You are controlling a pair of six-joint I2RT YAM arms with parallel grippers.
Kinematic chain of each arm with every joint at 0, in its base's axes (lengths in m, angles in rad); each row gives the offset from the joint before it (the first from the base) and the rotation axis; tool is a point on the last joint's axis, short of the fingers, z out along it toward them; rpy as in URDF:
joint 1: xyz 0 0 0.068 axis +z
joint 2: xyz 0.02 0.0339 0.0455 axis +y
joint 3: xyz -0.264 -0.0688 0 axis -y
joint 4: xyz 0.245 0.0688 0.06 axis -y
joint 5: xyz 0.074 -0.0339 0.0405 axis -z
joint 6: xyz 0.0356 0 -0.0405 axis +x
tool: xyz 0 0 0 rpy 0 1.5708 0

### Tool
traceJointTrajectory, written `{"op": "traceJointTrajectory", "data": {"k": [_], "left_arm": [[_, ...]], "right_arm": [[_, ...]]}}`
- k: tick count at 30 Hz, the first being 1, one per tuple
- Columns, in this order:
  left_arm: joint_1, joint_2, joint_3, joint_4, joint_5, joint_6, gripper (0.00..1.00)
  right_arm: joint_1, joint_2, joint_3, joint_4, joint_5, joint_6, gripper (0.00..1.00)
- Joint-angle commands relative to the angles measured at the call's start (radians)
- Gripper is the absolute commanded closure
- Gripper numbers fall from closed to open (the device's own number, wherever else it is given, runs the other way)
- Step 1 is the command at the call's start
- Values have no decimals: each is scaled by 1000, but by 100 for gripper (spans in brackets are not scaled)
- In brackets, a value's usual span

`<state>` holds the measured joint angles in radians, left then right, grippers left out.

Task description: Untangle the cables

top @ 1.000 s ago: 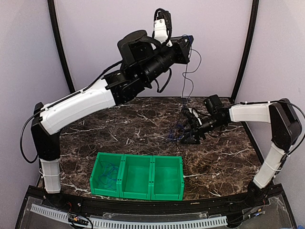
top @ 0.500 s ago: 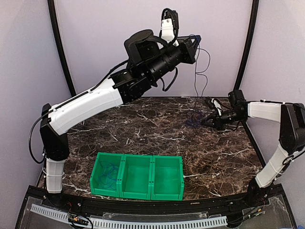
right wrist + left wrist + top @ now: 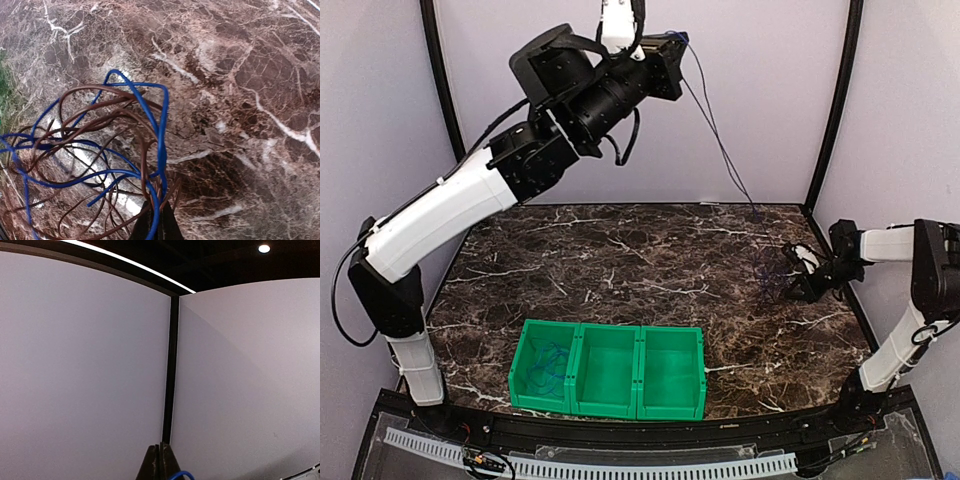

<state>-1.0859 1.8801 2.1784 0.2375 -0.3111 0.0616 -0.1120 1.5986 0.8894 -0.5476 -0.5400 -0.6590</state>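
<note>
The cables are thin blue and brown wires. A tangled bunch (image 3: pixel 100 140) hangs over the marble table, and my right gripper (image 3: pixel 156 215) is shut on several of its strands. From above, that bunch (image 3: pixel 772 268) sits at the table's right side, just left of the right gripper (image 3: pixel 798 285). One thin strand (image 3: pixel 718 140) runs up taut from near the back right of the table to my left gripper (image 3: pixel 672 42), raised high near the back wall. The left gripper (image 3: pixel 161 449) is shut, with a blue cable loop (image 3: pixel 181 475) at its base.
A green three-compartment bin (image 3: pixel 608 392) stands near the table's front, with a thin blue wire (image 3: pixel 550 360) in its left compartment. Black corner posts (image 3: pixel 835 100) and the purple walls enclose the table. The raised left arm (image 3: pixel 520 170) spans the upper left.
The right gripper shut on the tangle and pulled it to the right. The left arm rose and swung left, drawing its strand out long and taut.
</note>
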Motion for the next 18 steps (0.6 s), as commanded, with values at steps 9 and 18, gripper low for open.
{"op": "traceJointTrajectory", "data": {"k": [9,18], "left_arm": [[-2,-248,-54,183,-217,397,100],[-2,-261,-98,53,-286,383,100]], "right_arm": [[-11,98,-14,54,195,87,100],[-12,74,15,17,163,87,92]]}}
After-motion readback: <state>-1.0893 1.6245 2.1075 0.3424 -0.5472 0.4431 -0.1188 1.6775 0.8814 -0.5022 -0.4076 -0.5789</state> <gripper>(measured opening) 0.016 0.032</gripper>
